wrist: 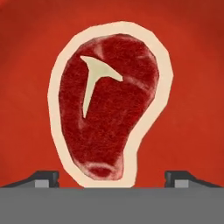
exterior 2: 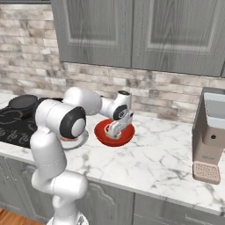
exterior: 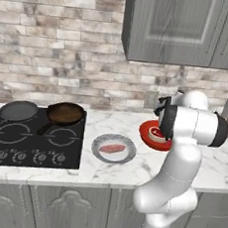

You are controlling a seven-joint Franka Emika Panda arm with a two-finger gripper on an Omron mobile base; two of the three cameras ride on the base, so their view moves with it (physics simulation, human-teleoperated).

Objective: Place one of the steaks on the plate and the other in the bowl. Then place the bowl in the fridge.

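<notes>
I'm holding the gripper (wrist: pixel 112 177) spread wide above the bowl (wrist: pixel 192 87), seemingly clear of the steak (wrist: pixel 107 116) inside.

A black cooktop (exterior: pixel 33 142) sits at the counter's (exterior 2: pixel 162 154) left end, with two dark pans on its back burners: a grey-bottomed one (exterior: pixel 18 111) at left, a brown-bottomed one (exterior: pixel 65 113) beside it. A beige coffee machine (exterior 2: pixel 208 140) stands near the counter's right end. Grey cupboards (exterior 2: pixel 140 33) hang over the brick wall (exterior: pixel 54 40).
</notes>
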